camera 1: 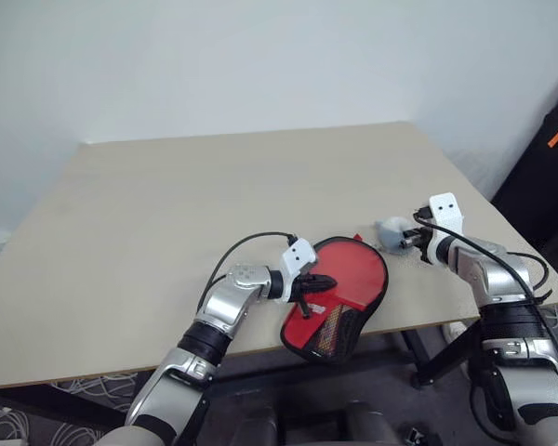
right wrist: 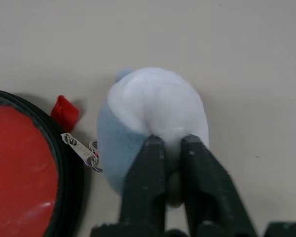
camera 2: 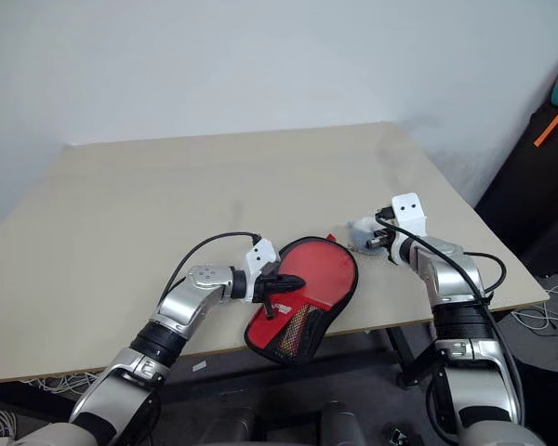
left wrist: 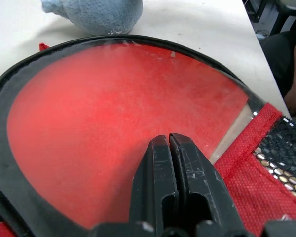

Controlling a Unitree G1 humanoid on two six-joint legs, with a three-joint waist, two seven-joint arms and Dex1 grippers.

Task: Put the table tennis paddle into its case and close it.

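A: Left hand: closed, pressing on the case at the counter edge; red paddle seen inside.

B: Right hand, beyond the case: slightly parted around a plush toy. Closing step; the zipper pull likely needs grasping next.

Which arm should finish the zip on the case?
Right, probably. The right gripper is at the blue plush charm linked to the zip pull. The left gripper, shut, presses on the case, steadying it.

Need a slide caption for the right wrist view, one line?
Right gripper pinching a blue-and-white plush charm beside the zipped red case on the table.
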